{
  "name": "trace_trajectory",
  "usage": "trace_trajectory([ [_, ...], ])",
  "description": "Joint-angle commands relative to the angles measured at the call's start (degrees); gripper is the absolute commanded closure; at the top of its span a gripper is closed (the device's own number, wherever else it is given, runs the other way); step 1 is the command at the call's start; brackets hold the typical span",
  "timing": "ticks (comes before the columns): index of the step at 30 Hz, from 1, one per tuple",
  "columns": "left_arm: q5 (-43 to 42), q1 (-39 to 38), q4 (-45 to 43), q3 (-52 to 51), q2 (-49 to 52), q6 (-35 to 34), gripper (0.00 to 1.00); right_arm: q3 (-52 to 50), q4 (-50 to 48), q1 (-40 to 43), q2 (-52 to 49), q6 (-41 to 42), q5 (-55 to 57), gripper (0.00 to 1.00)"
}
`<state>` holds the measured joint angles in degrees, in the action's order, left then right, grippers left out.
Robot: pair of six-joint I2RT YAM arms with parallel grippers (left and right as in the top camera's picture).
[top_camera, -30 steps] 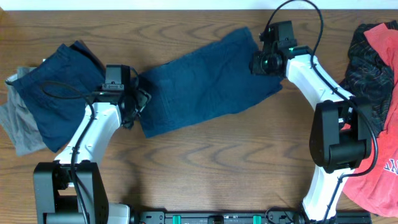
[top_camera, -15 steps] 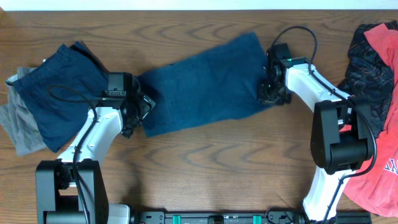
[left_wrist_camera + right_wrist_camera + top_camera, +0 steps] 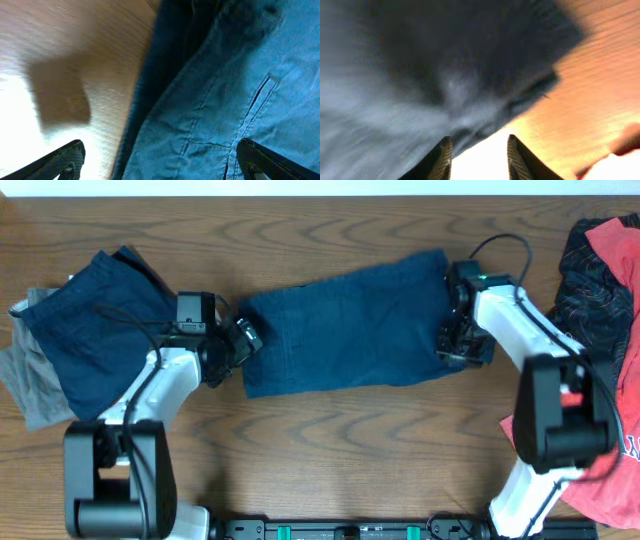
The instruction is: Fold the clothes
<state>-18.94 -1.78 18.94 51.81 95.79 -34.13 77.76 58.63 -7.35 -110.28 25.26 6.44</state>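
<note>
Navy shorts [image 3: 345, 330] flat; left claw [image 3: 248, 337] splayed over edge.

Robotics lab bench, seemingly: wood-grain worktop [image 3: 330, 445], cabled left arm [image 3: 150, 392] and right arm [image 3: 522, 330] beside a black rail [image 3: 350, 530] at worktop's near edge.

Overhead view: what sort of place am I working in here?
Probably a lab bench for clothes-folding trials, not a home: a wooden table, a left arm and right arm mounted at its near edge, navy shorts spread between them, and a navy-grey heap and coral-red heap at the ends.
</note>
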Motion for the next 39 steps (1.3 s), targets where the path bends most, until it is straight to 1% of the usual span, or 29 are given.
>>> trace_trajectory([
  [1, -4.79, -0.39, -0.81, -0.37, 3.37, 3.98, 0.07, 0.61, -0.66, 0.15, 7.82, -1.09, 0.33, 0.60],
  [5, -5.16, -0.98, -1.07, -0.37, 6.29, 3.93, 0.21, 0.61, -2.78, 0.09, 12.57, -4.26, -4.46, 0.59],
  [7, -6.01, -1.36, -1.07, -0.37, 6.82, 4.87, 0.41, 0.61, -4.07, -0.13, 13.62, -6.40, -8.02, 0.62],
  [8, -6.38, -1.55, -1.07, -0.37, 6.82, 5.99, 0.54, 0.61, -4.61, -0.39, 13.70, -7.34, -9.68, 0.62],
  [9, -6.40, -1.81, -1.07, -0.37, 6.73, 6.78, 0.69, 0.59, -5.09, -0.74, 13.66, -8.20, -11.23, 0.63],
  [10, -6.40, -1.92, -1.07, -0.37, 6.67, 7.45, 0.80, 0.52, -5.44, -1.16, 13.40, -9.29, -12.92, 0.64],
  [11, -6.40, -1.95, -0.94, -0.35, 6.64, 7.85, 0.81, 0.50, -5.77, -1.60, 13.05, -10.27, -14.25, 0.65],
  [12, -6.40, -1.95, -0.33, -0.28, 6.62, 8.79, 0.92, 0.50, -6.10, -2.25, 12.63, -11.23, -15.74, 0.68],
  [14, -6.36, -1.77, 1.99, 0.20, 6.29, 10.62, 0.94, 0.50, -6.78, -3.67, 11.54, -12.76, -17.81, 0.76],
  [15, -6.36, -1.64, 3.80, 0.74, 5.90, 11.39, 0.94, 0.50, -7.06, -4.37, 10.88, -13.35, -18.45, 0.82],
  [17, -6.10, -1.31, 8.04, 2.36, 4.66, 11.69, 0.94, 0.50, -7.23, -6.40, 9.09, -13.77, -19.04, 0.92],
  [19, -5.97, -0.87, 12.09, 4.07, 2.99, 11.85, 0.94, 0.48, -7.19, -8.26, 7.41, -13.90, -19.58, 0.96],
  [25, -5.95, -0.48, 24.04, 9.35, -5.44, 12.09, 0.94, 0.48, -8.96, -15.80, -0.85, -14.64, -24.22, 0.98],
  [29, -7.19, -0.55, 29.90, 11.54, -11.43, 12.02, 0.94, 0.48, -13.97, -22.12, -7.04, -14.67, -29.03, 0.99],
  [35, -10.93, -0.55, 31.39, 12.26, -19.80, 11.74, 0.94, 0.48, -22.69, -32.57, -12.94, -13.90, -38.03, 0.99],
  [39, -15.15, -0.55, 29.73, 13.49, -24.24, 10.88, 0.94, 0.61, -27.76, -38.64, -13.18, -12.74, -37.53, 0.97],
])
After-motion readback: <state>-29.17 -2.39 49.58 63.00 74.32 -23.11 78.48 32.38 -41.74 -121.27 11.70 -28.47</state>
